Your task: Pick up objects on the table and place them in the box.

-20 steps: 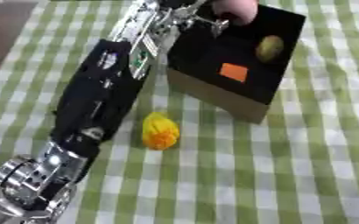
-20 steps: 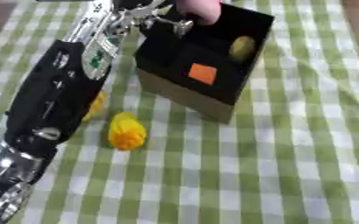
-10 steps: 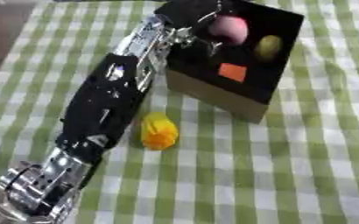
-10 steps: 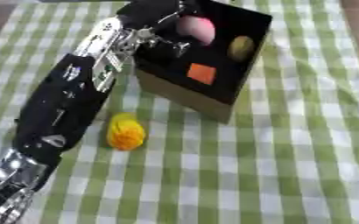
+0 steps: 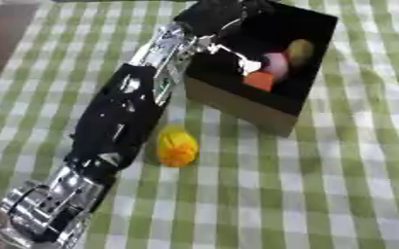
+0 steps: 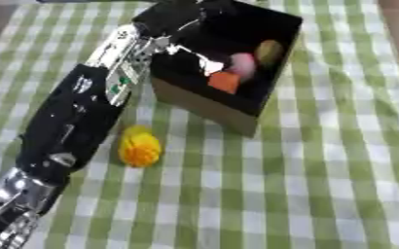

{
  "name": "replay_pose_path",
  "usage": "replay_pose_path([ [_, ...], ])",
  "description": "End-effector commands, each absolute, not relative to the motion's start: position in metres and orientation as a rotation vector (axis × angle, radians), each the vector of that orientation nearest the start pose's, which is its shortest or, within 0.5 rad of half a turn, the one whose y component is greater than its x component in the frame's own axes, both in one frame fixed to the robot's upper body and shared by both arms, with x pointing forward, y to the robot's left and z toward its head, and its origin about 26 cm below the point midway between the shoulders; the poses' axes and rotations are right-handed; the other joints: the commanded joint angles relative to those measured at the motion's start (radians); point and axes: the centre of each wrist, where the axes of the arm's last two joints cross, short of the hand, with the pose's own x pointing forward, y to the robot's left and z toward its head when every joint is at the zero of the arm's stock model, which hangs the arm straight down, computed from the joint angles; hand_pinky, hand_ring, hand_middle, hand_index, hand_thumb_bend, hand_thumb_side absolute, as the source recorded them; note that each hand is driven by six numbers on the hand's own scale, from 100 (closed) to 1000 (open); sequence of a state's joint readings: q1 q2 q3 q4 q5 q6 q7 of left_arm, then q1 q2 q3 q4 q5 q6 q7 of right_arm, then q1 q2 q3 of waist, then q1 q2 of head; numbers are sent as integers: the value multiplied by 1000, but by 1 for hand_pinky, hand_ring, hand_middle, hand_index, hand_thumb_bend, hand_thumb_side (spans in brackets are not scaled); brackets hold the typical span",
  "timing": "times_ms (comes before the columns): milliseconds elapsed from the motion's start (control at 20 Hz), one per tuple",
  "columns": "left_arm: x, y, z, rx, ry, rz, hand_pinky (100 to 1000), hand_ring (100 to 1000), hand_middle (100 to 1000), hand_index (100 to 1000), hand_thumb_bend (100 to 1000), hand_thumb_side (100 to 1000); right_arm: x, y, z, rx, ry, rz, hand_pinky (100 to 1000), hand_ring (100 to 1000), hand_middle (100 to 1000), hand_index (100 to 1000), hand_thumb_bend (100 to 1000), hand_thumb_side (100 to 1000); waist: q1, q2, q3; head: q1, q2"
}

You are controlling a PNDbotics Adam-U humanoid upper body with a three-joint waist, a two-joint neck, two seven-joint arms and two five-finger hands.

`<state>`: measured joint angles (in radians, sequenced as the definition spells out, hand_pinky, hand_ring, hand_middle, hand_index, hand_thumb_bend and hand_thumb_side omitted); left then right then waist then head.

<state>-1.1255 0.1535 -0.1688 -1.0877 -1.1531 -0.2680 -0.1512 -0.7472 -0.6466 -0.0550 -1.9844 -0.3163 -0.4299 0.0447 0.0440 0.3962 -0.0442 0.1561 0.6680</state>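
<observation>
Left eye view: left hand (image 5: pixel 228 31) reaches over near-left wall of black box (image 5: pixel 245 107), fingers blurred, cannot tell if open or curled. Inside box: pink ball (image 5: pixel 275 63), orange block (image 5: pixel 258 80), yellow-brown fruit (image 5: pixel 300 50). Yellow object (image 5: pixel 176 146) lies on checked tablecloth (image 5: pixel 339 185) beside forearm

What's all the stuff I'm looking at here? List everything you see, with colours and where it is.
box: one, black, open top, far middle of the table.
pink round object: one, pink, inside the box.
orange block: one, orange, inside the box, next to the pink round object.
olive-yellow object: one, olive-yellow, inside the box, at its right side.
yellow object: one, yellow, on the cloth before the box, beside the arm.
tablecloth: one, green and white check, covers the table.
left hand: one, black and silver, reaching into the box; whether it is open or shut is unclear.
</observation>
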Motion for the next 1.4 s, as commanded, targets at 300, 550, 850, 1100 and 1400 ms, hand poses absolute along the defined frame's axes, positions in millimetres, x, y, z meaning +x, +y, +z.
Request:
replay_pose_path([
  [300,454,122,299,-1399,2660,1702,846,812,781,877,320,446,289,-275,374,-47,3029,-693,832,831,604,850,100,538,-5,-31,7,-10,10],
  [550,442,155,321,-1398,2696,1621,834,788,757,857,292,435,288,-282,371,3,3040,-683,831,830,607,850,100,540,5,-47,35,-52,36],
  [850,424,224,338,-1383,2724,1709,840,791,757,847,321,461,289,-290,364,73,3068,-729,832,833,604,850,100,538,21,-64,84,-113,66],
  [1100,411,275,326,-1412,2652,1910,849,806,773,857,372,502,289,-293,361,109,3079,-753,833,836,601,849,100,536,22,-62,104,-137,71],
  [1400,404,304,303,-1363,2655,2148,852,812,780,865,424,525,289,-295,357,135,3088,-762,834,838,598,849,100,533,15,-60,109,-153,71],
])
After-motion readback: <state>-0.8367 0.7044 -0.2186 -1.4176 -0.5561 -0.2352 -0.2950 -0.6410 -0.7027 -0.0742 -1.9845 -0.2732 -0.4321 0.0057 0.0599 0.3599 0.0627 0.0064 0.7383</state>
